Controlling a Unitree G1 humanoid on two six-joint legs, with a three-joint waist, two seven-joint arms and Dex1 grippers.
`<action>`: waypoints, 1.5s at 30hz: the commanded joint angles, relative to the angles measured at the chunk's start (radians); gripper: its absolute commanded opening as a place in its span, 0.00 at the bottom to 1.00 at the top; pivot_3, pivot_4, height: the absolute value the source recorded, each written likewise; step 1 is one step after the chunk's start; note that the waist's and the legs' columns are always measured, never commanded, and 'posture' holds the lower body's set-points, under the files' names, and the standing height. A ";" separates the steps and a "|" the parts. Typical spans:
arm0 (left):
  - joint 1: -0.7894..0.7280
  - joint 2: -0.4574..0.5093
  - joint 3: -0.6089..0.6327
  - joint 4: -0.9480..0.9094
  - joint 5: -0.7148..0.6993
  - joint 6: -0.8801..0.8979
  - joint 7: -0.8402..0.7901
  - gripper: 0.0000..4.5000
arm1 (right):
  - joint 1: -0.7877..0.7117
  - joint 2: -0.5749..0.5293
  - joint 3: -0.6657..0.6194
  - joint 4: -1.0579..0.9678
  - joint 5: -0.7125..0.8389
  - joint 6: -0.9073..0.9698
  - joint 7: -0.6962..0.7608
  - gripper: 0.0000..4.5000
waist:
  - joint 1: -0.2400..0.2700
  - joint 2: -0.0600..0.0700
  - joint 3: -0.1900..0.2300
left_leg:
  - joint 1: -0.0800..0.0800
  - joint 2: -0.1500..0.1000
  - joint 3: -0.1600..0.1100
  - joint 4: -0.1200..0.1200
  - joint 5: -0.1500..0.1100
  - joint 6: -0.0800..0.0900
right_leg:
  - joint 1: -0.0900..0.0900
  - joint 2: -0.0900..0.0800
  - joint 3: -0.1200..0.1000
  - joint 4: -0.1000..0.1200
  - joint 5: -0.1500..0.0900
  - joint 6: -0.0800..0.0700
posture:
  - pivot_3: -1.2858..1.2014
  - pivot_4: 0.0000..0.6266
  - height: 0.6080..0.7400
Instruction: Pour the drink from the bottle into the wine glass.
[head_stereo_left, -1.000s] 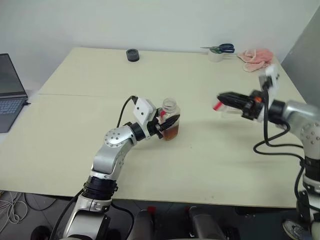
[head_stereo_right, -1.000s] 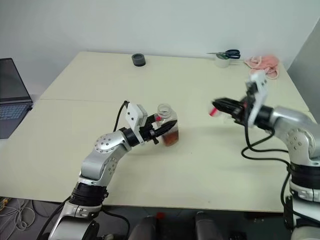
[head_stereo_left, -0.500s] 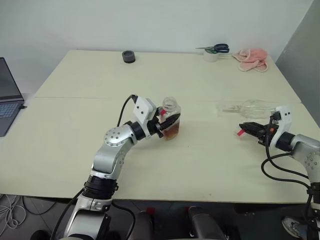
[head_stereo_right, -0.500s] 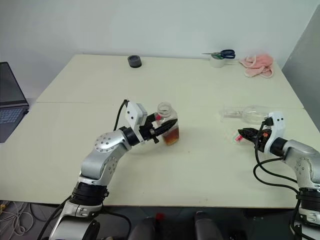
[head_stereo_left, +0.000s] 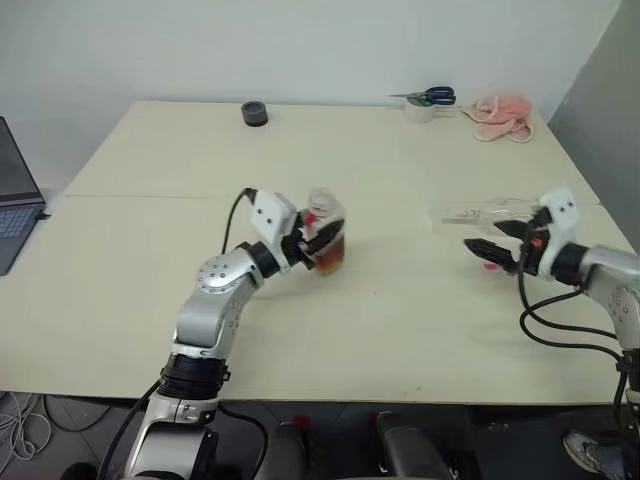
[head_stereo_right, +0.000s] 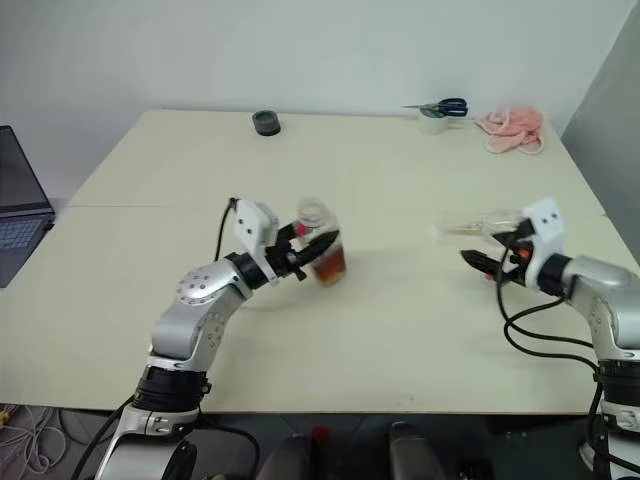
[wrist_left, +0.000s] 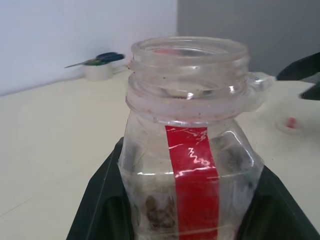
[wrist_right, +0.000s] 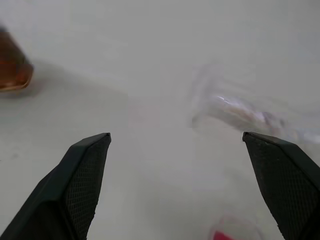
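Left gripper (head_stereo_left: 318, 240) is clamped on the uncapped bottle (head_stereo_left: 326, 236) mid-bench; light, squashy plastic, so grip its body gently. Right gripper (head_stereo_right: 484, 260) gapes beside the wine glass (head_stereo_left: 495, 212) lying sideways; fragile, slick, take the stem.

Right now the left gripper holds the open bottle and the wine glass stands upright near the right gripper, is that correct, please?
Not quite: the wine glass lies on its side by the right gripper, as the left eye view shows. The left gripper does hold the open bottle.
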 joint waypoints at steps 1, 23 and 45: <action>-0.051 0.015 0.116 0.052 0.041 -0.060 0.144 0.40 | -0.107 0.071 0.133 -0.181 0.006 0.029 0.001 1.00 | -0.002 -0.001 0.000 | 0.000 0.001 0.000 0.000 0.000 0.000 | 0.000 0.001 0.000 0.000 -0.001 0.002 | 0.52 0.24 1.00; -0.124 0.020 0.236 0.304 0.028 -0.044 0.303 0.57 | -0.260 0.385 0.319 -0.084 -0.141 -0.008 -0.085 1.00 | 0.029 -0.002 0.000 | -0.006 -0.006 -0.006 0.001 0.000 -0.001 | -0.002 -0.010 -0.010 0.001 0.002 -0.002 | 0.52 0.24 1.00; 0.472 -0.009 0.328 -0.320 -0.099 0.132 0.321 0.99 | -0.099 0.224 0.076 -0.092 -0.042 0.050 -0.016 1.00 | 0.027 -0.003 0.000 | -0.007 -0.002 -0.005 0.000 0.000 0.000 | -0.002 -0.014 -0.008 -0.001 0.002 -0.002 | 0.52 0.24 1.00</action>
